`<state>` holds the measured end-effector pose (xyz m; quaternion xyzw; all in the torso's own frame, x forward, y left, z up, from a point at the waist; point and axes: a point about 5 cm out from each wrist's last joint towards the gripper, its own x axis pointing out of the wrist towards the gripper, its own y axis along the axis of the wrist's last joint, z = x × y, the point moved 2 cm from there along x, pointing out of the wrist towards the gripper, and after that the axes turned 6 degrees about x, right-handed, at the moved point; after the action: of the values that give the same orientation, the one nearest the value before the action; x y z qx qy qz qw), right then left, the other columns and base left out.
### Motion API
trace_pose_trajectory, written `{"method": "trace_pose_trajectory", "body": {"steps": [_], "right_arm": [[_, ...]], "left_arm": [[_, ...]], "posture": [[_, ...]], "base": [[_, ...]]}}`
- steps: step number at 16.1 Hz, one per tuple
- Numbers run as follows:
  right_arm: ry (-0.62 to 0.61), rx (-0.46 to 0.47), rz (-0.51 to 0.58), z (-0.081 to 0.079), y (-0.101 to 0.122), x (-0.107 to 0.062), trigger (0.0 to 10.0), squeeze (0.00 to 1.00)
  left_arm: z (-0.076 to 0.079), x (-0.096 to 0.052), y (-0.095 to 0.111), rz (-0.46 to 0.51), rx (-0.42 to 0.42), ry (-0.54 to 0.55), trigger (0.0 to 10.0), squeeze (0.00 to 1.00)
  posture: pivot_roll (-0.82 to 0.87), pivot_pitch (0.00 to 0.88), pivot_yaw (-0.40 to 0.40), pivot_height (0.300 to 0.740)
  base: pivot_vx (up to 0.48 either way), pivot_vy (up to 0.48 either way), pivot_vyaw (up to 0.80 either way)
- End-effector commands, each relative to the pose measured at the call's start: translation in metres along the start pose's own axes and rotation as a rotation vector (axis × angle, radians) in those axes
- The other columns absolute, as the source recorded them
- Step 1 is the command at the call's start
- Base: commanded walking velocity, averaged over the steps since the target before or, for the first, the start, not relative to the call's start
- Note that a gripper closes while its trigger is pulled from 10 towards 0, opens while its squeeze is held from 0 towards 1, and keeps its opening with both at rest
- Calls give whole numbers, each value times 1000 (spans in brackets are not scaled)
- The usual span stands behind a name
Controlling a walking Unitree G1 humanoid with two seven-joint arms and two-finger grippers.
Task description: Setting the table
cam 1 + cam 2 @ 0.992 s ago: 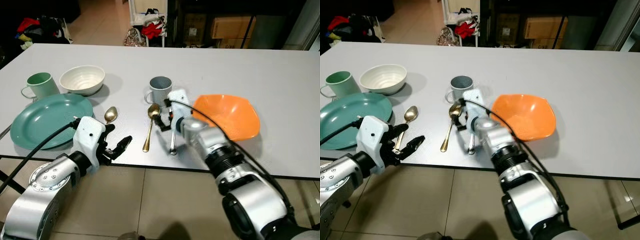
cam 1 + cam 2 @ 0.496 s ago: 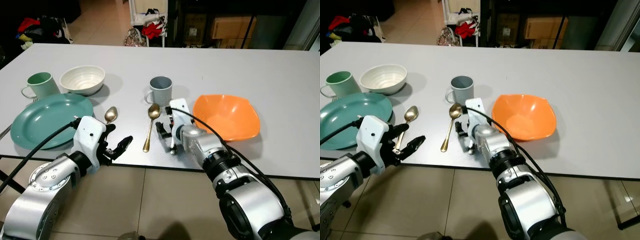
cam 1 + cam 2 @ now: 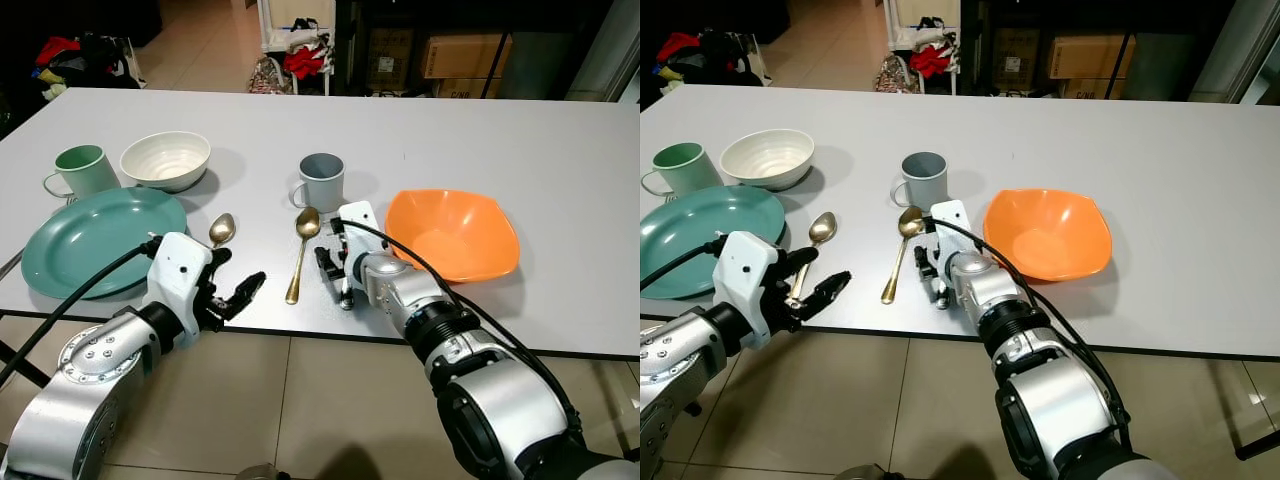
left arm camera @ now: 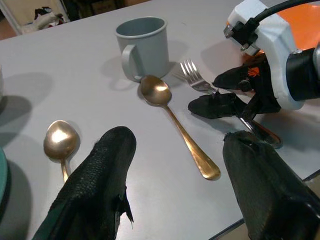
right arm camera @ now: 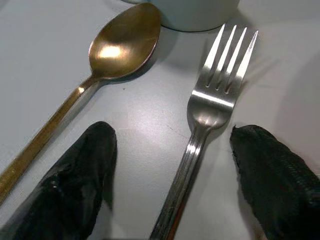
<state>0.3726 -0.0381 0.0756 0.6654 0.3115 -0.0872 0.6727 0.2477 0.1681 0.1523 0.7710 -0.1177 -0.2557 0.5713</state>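
The right gripper has come down, open astride the steel fork, starting to close; left gripper open, empty

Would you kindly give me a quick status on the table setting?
Right hand open, fingers astride the fork on the table. Left hand open at the table edge, idle. Gold spoon lies close beside the fork.

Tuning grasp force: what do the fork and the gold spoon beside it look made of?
Fork: likely stainless steel, silver with a bright mirror glare across its neck. Gold spoon: probably metal with a brass or gold-tone finish, polished, a soft highlight in its bowl. Both look rigid and slick.
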Motion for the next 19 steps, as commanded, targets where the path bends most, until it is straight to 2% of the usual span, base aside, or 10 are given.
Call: {"method": "trace_pose_trajectory", "body": {"steps": [1, 2, 3, 5, 14, 19], "right_arm": [[-1, -22, -55, 1, -11, 1, 4196, 0], [1, -33, -61, 2, -12, 1, 4235, 0], [1, -39, -73, 3, -14, 1, 3725, 0], [-2, -48, -88, 5, -17, 1, 0, 0], [-1, -25, -127, 10, -26, 1, 0, 0], [-56, 13, -142, 28, -33, -2, 0, 0]], "left_arm": [[2, 1, 3, 3, 11, -12, 10000, 0], [2, 1, 4, 4, 11, -12, 10000, 0], [2, 2, 4, 8, 11, -13, 10000, 0], [3, 4, 6, 13, 13, -15, 10000, 0], [4, 6, 4, 5, 33, -39, 10000, 0], [4, 9, 6, 14, 37, -49, 10000, 0]], "posture": [[62, 13, 55, 740], [62, 13, 55, 740], [60, 12, 56, 740], [59, 12, 57, 740], [54, 5, 70, 740], [38, 0, 79, 740]], "base": [[0, 0, 0], [0, 0, 0], [0, 0, 0], [0, 0, 0], [0, 0, 0], [0, 0, 0]]}}
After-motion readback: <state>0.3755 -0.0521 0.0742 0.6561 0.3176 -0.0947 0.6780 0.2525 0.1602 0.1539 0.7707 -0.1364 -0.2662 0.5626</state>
